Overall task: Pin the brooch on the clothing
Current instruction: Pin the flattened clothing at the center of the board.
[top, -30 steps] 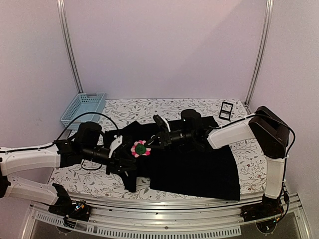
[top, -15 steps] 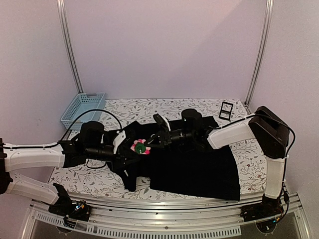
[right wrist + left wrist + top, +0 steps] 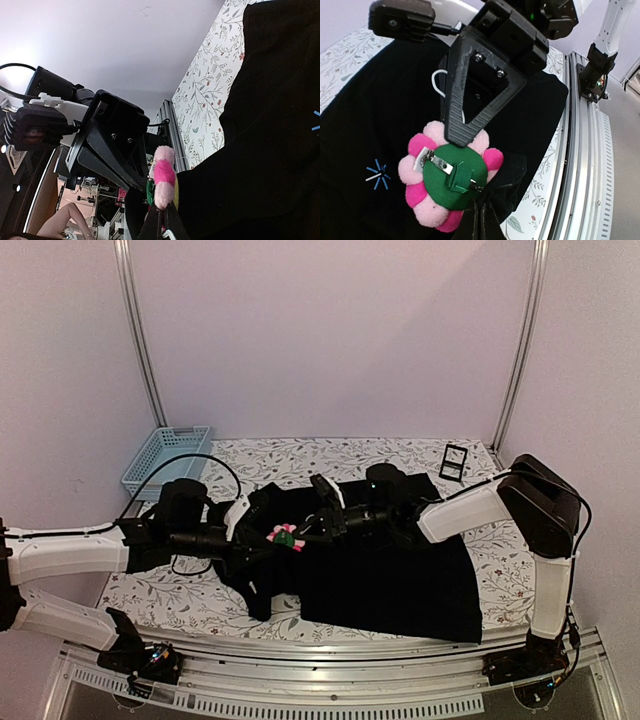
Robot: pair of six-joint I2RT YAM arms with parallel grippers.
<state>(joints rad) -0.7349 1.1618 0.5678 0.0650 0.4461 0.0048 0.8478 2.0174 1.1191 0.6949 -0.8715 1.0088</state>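
Left of the tabletop's (image 3: 300, 455) centre, midway between its far and near edges, the brooch (image 3: 284, 535) hangs just above the clothing (image 3: 400, 575), gripped from both sides. The right hand (image 3: 305, 532) is clenched on the pink petal rim. The left hand (image 3: 265, 540) is clenched at the green back, beside the metal clasp (image 3: 440, 164).

Procedure, as judged:
- Hold the petal grip steady, so the back stays turned toward the left wrist camera.
- Work the clasp only with the left hand, and feed one raised fold of fabric under it.
- Confirm the fold is caught. A dark fold lies touching the lower edge of the brooch, but it is unclear whether it is pinched.

Surroundings: a blue star emblem (image 3: 376, 175) sits on the shirt near the brooch. A light-blue basket (image 3: 150, 455) stands at the far left corner and a small black stand (image 3: 453, 461) near the far right corner, both well apart. The two hands crowd each other, which limits wrist rotation.
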